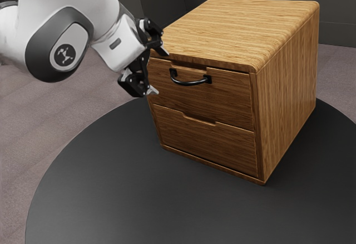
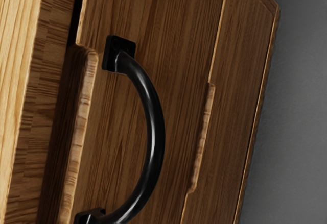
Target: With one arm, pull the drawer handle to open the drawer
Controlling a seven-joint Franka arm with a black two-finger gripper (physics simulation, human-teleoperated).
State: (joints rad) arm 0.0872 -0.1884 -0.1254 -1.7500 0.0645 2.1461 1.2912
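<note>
A wooden cabinet point(image 1: 239, 27) with two drawers stands on a round black table point(image 1: 139, 199). The upper drawer point(image 1: 228, 96) carries a black curved handle point(image 1: 190, 80) near the middle of its top edge and sits about flush with the lower drawer point(image 1: 206, 141). My gripper point(image 1: 155, 69) is open at the cabinet's front left corner, just left of the handle and apart from it, with nothing between its fingers. In the wrist view the handle point(image 2: 153, 132) arches over the upper drawer front point(image 2: 179, 40) close ahead of my hand, beside the lower drawer point(image 2: 240, 81).
The dark tabletop point(image 2: 301, 132) extends in front of the cabinet and to the exterior view's left. Past the table's edge lies a brownish floor point(image 1: 33, 122). My white arm point(image 1: 61, 38) comes in from the upper left.
</note>
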